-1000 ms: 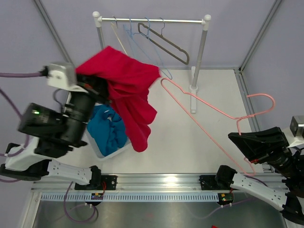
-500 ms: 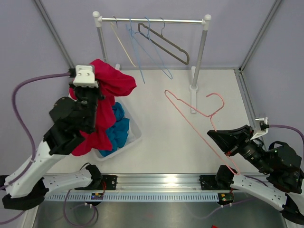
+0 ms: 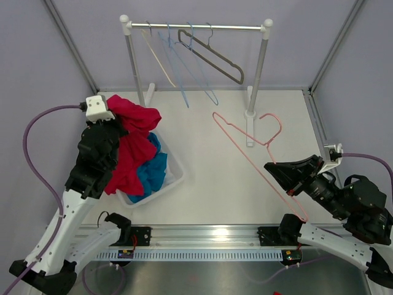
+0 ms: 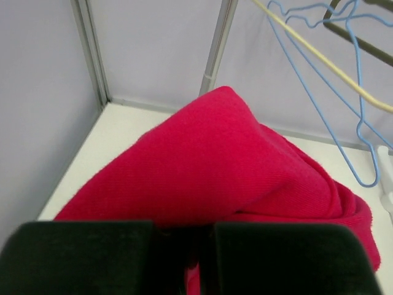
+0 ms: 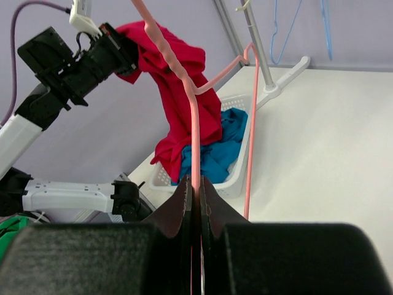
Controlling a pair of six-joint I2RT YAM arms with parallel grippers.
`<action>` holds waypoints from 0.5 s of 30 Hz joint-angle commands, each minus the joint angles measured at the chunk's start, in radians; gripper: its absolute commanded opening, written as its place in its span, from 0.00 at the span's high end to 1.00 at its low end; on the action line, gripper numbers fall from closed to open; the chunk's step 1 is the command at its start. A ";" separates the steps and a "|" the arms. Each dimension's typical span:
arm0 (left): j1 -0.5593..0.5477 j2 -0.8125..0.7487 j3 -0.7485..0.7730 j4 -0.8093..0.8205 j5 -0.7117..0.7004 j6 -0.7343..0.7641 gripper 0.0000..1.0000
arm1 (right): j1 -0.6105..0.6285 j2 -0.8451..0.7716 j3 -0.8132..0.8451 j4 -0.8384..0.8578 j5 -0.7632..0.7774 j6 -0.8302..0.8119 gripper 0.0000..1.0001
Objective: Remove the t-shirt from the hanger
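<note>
The red t-shirt (image 3: 132,147) hangs from my left gripper (image 3: 113,126) over the white basket (image 3: 175,178) at the left; it is off the hanger. In the left wrist view the shirt (image 4: 215,166) covers the middle of the frame in front of the shut jaws of the left gripper (image 4: 184,246). My right gripper (image 3: 276,169) is shut on the bare pink hanger (image 3: 245,147) and holds it above the table at the right. In the right wrist view the pink hanger (image 5: 193,123) runs up from between the shut fingers of the right gripper (image 5: 195,190).
A blue garment (image 3: 153,169) lies in the basket. A clothes rail (image 3: 196,26) at the back carries several hangers, blue (image 3: 202,74), cream and grey (image 3: 215,58). Its right post (image 3: 258,67) stands near the pink hanger's hook.
My left arm swung down and left, lowering the red shirt over the basket. My right gripper brought the pink hanger in towards the middle of the table.
</note>
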 commanded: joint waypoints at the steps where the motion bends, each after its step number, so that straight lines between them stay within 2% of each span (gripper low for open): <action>1: 0.010 -0.044 -0.101 -0.015 0.033 -0.198 1.00 | 0.005 0.055 0.083 0.005 0.059 -0.055 1.00; 4: 0.011 -0.135 -0.235 -0.111 -0.061 -0.365 0.99 | 0.005 0.113 0.164 -0.011 0.102 -0.089 1.00; 6: 0.010 -0.202 -0.278 -0.170 -0.150 -0.448 0.91 | 0.005 0.181 0.214 -0.041 0.124 -0.124 1.00; 7: 0.010 -0.222 -0.301 -0.214 -0.161 -0.464 0.80 | 0.005 0.216 0.255 -0.043 0.137 -0.139 1.00; 10: 0.008 -0.279 -0.324 -0.253 -0.138 -0.491 0.59 | 0.005 0.258 0.338 -0.061 0.223 -0.184 1.00; 11: 0.010 -0.284 -0.332 -0.266 -0.127 -0.502 0.43 | 0.005 0.264 0.356 -0.060 0.242 -0.199 1.00; 13: 0.010 -0.301 -0.340 -0.289 -0.104 -0.505 0.25 | 0.005 0.291 0.398 -0.046 0.334 -0.253 1.00; 14: 0.010 -0.311 -0.352 -0.288 -0.075 -0.513 0.09 | 0.005 0.307 0.421 -0.046 0.389 -0.290 1.00; 15: 0.010 -0.322 -0.354 -0.286 -0.055 -0.516 0.03 | 0.005 0.322 0.421 -0.048 0.418 -0.305 1.00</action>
